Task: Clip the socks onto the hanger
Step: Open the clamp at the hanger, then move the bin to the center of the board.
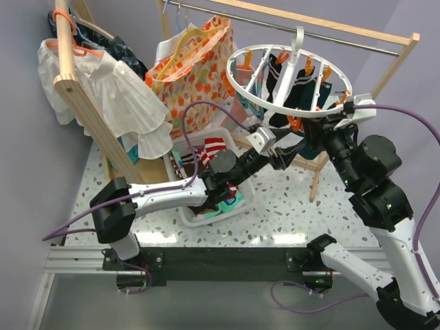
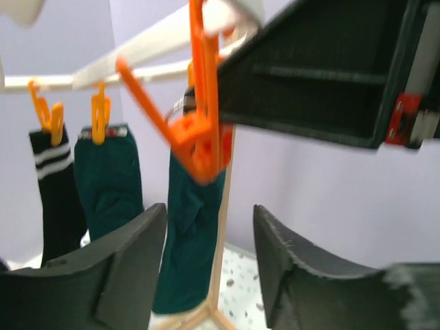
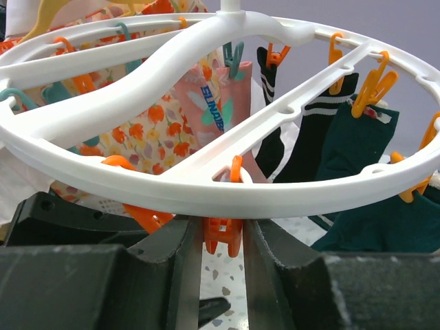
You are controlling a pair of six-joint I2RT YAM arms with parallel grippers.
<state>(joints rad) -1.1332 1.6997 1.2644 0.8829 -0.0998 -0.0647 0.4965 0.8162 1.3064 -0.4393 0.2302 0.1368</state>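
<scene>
The white round hanger (image 1: 256,97) hangs from the metal rail, and its ring fills the right wrist view (image 3: 227,196). Black striped and dark teal socks (image 1: 302,93) hang from its orange clips. My right gripper (image 3: 223,230) is shut on an orange clip (image 3: 223,237) under the ring's near rim; it shows in the top view (image 1: 317,129). My left gripper (image 1: 273,150) is open and empty just left of it. In the left wrist view (image 2: 210,216) its jaws sit below an orange clip (image 2: 199,141) with a dark teal sock (image 2: 185,247) hanging behind it.
A white basket (image 1: 189,218) under the left arm holds a red-and-white striped sock (image 1: 214,146) and teal socks (image 1: 228,203). A floral bag (image 1: 196,75) and a white shirt (image 1: 117,93) hang at the back left. The wooden frame's leg (image 1: 317,175) stands by the right arm.
</scene>
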